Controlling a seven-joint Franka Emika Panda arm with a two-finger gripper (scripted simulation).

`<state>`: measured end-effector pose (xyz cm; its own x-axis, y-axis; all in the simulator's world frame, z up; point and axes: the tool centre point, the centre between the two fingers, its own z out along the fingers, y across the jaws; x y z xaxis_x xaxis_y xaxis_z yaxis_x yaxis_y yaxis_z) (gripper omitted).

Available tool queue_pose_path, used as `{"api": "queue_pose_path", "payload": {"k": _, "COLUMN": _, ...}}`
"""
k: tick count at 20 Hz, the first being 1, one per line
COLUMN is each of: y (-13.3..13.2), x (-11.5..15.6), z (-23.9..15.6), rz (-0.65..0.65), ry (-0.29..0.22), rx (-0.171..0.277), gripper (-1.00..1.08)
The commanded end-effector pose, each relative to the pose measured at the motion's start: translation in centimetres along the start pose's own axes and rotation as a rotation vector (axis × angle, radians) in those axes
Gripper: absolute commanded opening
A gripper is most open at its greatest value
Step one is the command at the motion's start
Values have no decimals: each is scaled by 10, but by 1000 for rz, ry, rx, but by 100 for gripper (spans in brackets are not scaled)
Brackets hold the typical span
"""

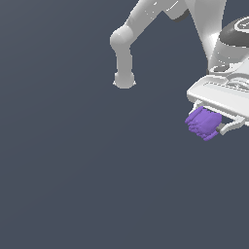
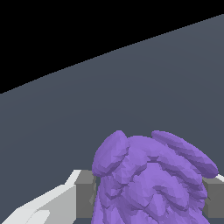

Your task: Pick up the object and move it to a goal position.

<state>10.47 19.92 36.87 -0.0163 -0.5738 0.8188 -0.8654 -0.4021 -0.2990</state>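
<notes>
**Where everything sits**

In the exterior view you find the gripper (image 1: 210,122) at the right edge of the frame, a little above mid-height, with the arm (image 1: 127,44) running from it up to the top edge and down again to its base in the upper middle. The lump (image 1: 203,122) sits between the fingers, sticking out toward the frame's left and lower side. The floor (image 1: 73,170) lies behind all of it. In the wrist view the lump (image 2: 151,181) fills the lower middle, a finger (image 2: 83,197) touching each side.
</notes>
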Motion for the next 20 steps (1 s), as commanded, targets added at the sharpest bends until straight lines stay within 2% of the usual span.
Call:
{"api": "queue_pose_path", "payload": {"k": 1, "y": -9, "x": 2, "z": -9, "rz": 23, "ry": 32, "rx": -6, "gripper": -100}}
{"api": "queue_pose_path", "payload": {"k": 10, "y": -29, "x": 5, "z": -27, "rz": 72, "ry": 102, "rx": -20, "gripper": -100}}
{"api": "queue_pose_path", "payload": {"k": 20, "y": -37, "x": 7, "z": -33, "rz": 89, "ry": 127, "rx": -25, "gripper": -100}}
